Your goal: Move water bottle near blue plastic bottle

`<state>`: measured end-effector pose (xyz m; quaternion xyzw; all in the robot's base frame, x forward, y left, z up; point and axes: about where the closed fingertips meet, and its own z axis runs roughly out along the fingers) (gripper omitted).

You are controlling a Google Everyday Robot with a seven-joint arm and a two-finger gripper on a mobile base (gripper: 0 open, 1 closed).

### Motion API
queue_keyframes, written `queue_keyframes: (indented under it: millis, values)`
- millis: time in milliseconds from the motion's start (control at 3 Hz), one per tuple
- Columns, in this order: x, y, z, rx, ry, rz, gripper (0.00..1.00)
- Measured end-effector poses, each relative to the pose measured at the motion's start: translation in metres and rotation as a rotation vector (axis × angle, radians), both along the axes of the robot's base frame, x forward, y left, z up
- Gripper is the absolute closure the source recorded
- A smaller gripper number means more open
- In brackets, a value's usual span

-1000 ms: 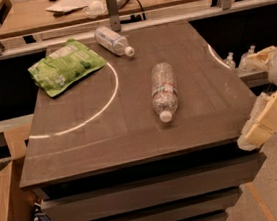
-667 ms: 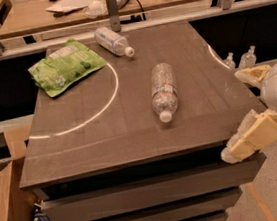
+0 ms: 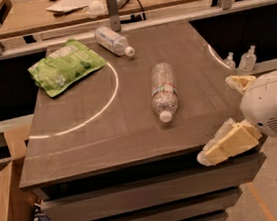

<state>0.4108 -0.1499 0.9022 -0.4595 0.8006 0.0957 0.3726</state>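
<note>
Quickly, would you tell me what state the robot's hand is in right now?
Hand: by the grey table's front-right corner, holding nothing; fully open.

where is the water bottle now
In the camera view the water bottle lies on its side right of table centre, cap toward the front, apart from the blue plastic bottle at the back; the gripper is by the front-right corner.
</note>
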Motion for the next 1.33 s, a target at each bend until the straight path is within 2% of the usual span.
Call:
queue_keyframes:
  millis: [333,667,1000,1333]
  values:
    - [-0.002,0.009,-0.002,0.004,0.007,-0.009,0.0]
    - [0.008,0.028,-0.009,0.022,0.01,-0.042,0.0]
    - [0.023,0.051,-0.018,0.048,0.002,-0.081,0.0]
    - [0.04,0.071,-0.023,0.061,-0.031,-0.124,0.0]
